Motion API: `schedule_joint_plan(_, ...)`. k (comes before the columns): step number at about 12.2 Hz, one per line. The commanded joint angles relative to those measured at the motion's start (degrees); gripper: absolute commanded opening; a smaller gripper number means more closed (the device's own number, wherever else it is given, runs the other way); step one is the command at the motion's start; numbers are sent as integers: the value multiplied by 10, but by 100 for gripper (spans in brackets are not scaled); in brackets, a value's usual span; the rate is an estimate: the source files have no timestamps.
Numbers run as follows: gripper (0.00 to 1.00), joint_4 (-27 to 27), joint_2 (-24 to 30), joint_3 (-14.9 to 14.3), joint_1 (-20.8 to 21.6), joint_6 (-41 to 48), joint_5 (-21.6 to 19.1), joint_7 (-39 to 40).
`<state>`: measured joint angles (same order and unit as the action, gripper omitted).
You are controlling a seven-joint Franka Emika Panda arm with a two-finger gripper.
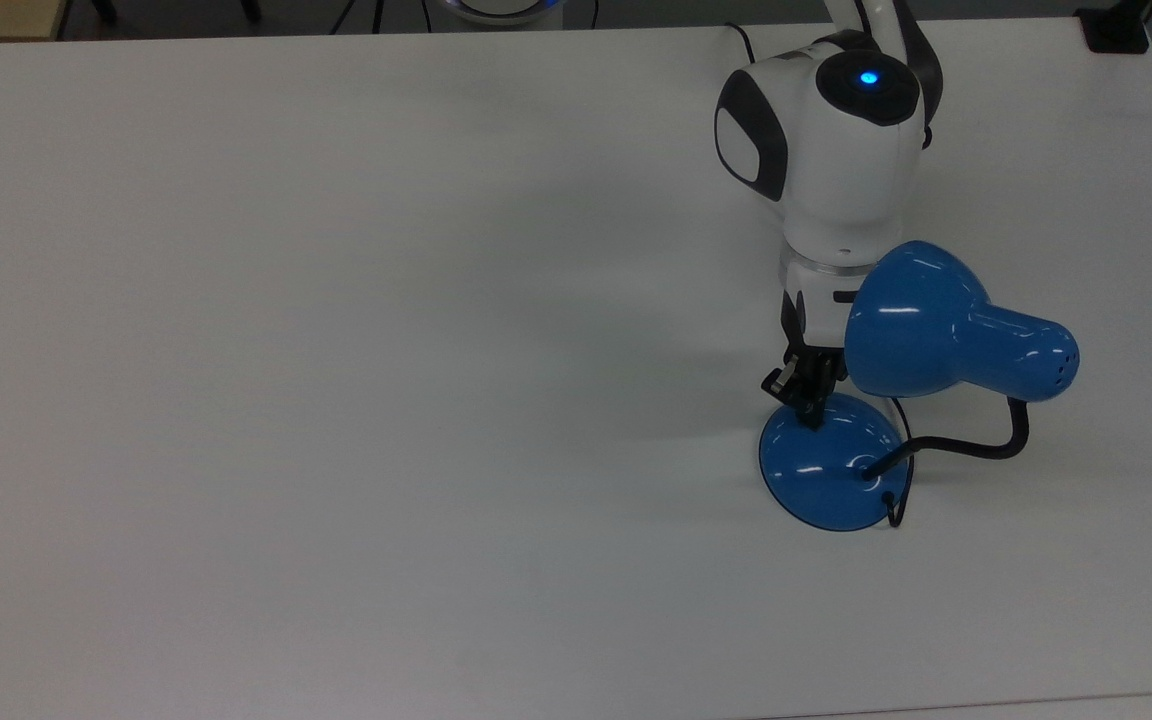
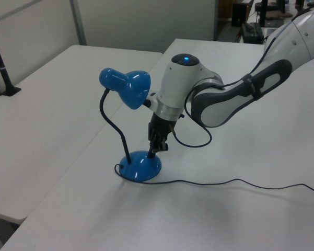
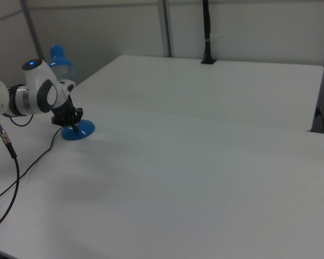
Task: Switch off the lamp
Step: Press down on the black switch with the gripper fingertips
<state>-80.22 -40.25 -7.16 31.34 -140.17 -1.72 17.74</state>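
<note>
The lamp is dark, with no glow on the table around it. Its glossy blue shade (image 1: 916, 320) (image 2: 126, 88) (image 3: 61, 56) hangs on a black gooseneck (image 1: 976, 447) above the round blue base (image 1: 831, 475) (image 2: 141, 167) (image 3: 80, 131), near the top view's right side. My gripper (image 1: 810, 415) (image 2: 153, 152) (image 3: 74, 125) points down with its fingers shut together. The tips touch the base's upper edge in the top view, just beside the shade. The switch is hidden under the fingertips.
The lamp's black cord (image 2: 224, 182) trails over the white table (image 1: 336, 400) toward the left view's right. The arm's own cable (image 3: 11, 162) hangs by the table's near edge in the right view. A black post (image 3: 206, 32) stands clamped on the neighbouring table.
</note>
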Motion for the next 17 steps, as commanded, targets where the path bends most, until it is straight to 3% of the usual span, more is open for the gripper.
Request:
schedule_joint_plan(1,0,-44,-16,-19,21,-69,-10,-19)
schedule_joint_plan(8,0,-129,10,-33,30,-77,-9,-18)
schedule_joint_plan(14,0,-140,23,-43,34,-73,-9,-19)
schedule_joint_plan(16,0,-175,73,-43,34,-70,-14,-37)
schedule_joint_plan(17,0,-198,115,-42,34,-60,-13,-84)
